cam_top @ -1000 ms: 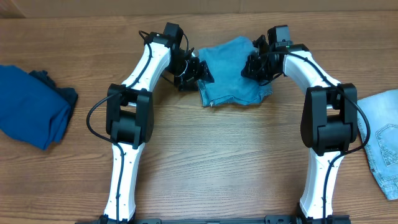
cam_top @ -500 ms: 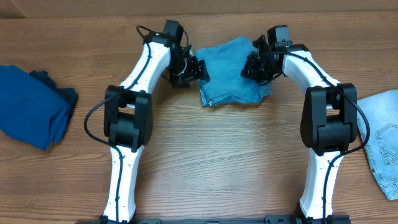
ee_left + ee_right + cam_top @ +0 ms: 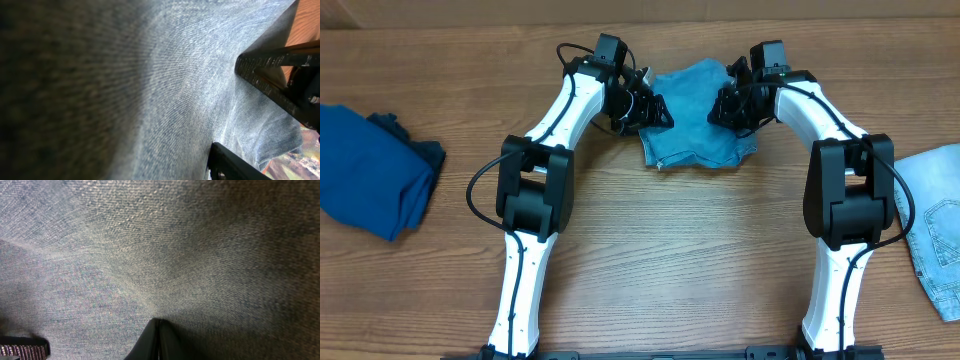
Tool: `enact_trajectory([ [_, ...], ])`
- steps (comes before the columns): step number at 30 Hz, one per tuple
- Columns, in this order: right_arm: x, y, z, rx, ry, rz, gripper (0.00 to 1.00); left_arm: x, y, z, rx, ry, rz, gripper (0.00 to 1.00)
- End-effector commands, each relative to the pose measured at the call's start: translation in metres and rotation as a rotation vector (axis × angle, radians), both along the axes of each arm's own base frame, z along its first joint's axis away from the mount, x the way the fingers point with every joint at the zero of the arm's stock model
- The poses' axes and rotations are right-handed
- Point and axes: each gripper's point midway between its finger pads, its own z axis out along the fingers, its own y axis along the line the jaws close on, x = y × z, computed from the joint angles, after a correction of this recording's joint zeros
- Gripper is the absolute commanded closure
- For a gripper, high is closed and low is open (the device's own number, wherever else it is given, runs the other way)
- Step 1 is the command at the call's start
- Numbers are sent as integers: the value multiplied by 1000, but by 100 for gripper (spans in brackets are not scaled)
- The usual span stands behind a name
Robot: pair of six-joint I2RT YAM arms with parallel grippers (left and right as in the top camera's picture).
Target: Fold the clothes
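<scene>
Denim garment (image 3: 695,115), a teal-blue piece bunched into a rough square, lies at the 12 o'clock end of the wooden table (image 3: 670,250), between the two arms.

The left gripper (image 3: 655,110) sits at the garment's 9 o'clock edge, touching the cloth. In the left wrist view denim fills nearly the whole frame. One dark finger (image 3: 280,80) crosses at 2 o'clock and the other (image 3: 230,162) shows at 5 o'clock. The two are spread apart, with denim lying in the gap between them.

The right gripper (image 3: 725,105) rests on the garment's 2 o'clock corner. Its wrist view is denim from edge to edge, with creases running toward a dark finger tip (image 3: 157,341) at 6 o'clock, where the cloth puckers. A ridged pad (image 3: 22,351) shows at 7 o'clock. Whether this pincer is spread or pressed onto the cloth I cannot tell — too little of it shows.

A dark blue cloth (image 3: 370,185) lies crumpled at the table's 9 o'clock edge, well apart from the arms. A pale denim piece (image 3: 935,225) lies at 4 o'clock, partly cut off by the frame, just beside the right arm's elbow.
</scene>
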Motion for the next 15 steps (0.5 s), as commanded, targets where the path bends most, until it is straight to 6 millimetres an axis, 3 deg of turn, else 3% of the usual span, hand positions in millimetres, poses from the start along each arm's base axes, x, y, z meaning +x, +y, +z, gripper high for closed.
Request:
enact_trajectory([
  [1, -10, -3, -26, -34, 65, -2, 96, -22, 5, -51, 53, 100, -28, 37],
  [2, -11, -3, -26, -34, 66, -2, 96, -23, 11, -47, 90, 101, -21, 44],
  [4, -11, -3, -26, -36, 66, 1, 96, -16, 36, -30, 210, 59, 18, 44],
  [6, -11, -3, -26, -35, 66, 1, 96, -7, 51, -5, 252, 6, 54, 41],
  [8, -11, -3, -26, -35, 66, 1, 96, -8, 63, 13, 323, -17, 79, 32],
  [12, -13, -3, -27, -36, 74, 1, 96, -37, 68, -22, 431, 155, 146, 25],
  [15, -13, -3, -27, -36, 74, 1, 96, -57, 48, -42, 316, 243, 131, 24],
])
